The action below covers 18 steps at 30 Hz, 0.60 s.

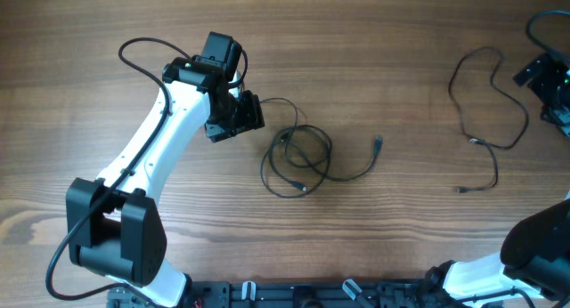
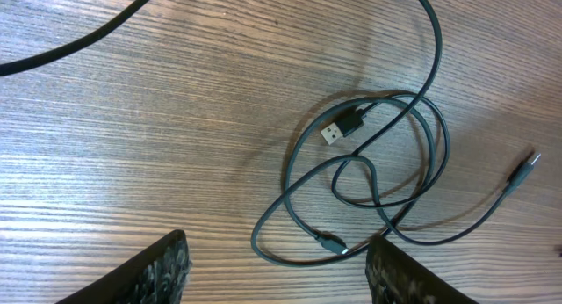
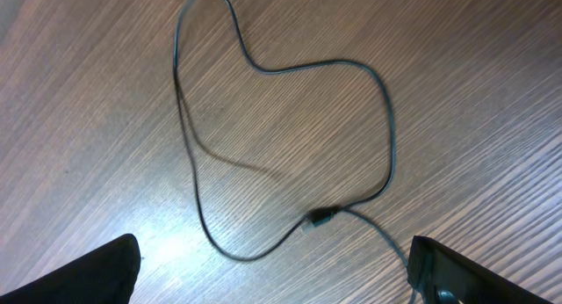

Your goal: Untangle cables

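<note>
Centre: tangled cables lie just ahead of my left gripper, with bare table around them.
Right: loose cable sprawls under my right gripper.
Between the two: open wood, free passage.

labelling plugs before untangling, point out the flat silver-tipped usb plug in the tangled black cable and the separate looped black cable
flat silver-tipped usb plug [image 2: 337, 130]: left wrist view, middle of the plug body
separate looped black cable [image 3: 320, 219]: right wrist view, on its small inline connector
</note>
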Tool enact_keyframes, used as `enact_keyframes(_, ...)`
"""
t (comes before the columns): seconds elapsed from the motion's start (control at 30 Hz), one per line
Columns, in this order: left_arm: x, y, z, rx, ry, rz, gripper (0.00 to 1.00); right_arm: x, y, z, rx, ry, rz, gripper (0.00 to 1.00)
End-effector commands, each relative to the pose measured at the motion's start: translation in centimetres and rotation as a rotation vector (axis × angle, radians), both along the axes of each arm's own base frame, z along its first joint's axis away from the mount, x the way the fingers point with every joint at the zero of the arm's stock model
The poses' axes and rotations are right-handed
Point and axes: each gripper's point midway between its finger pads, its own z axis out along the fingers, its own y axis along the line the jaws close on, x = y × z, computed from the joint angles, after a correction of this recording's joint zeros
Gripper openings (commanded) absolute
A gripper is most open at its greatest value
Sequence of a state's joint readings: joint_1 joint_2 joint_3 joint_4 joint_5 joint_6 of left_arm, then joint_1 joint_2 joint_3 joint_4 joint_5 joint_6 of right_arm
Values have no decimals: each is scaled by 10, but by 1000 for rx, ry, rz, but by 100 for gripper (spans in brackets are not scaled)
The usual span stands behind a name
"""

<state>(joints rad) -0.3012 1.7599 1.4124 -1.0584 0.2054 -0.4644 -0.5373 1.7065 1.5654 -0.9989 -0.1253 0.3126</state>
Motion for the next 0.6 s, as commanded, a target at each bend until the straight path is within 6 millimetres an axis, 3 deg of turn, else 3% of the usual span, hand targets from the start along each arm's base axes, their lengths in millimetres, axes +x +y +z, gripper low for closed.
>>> enact_keyframes(0.0,0,2,2,16,-15,-15,66,3,16,-2,75,-13,43,100)
enact_keyframes(0.13,1,9,1,39,-15,3,61,-1,36,-3,152,-4,103,100)
enact_keyframes(0.27,2,52,-2,119,31,185,62,5,79,1,223,-31,314,100)
enact_keyframes(0.37,1,81,-3,107,75,307,68,7,122,1,263,-12,449,100)
enact_keyframes(0.47,-1,107,-3,104,103,384,80,2,182,-8,293,55,596,100)
enact_keyframes(0.57,-3,119,-3,106,112,401,84,-5,236,-21,296,98,741,100)
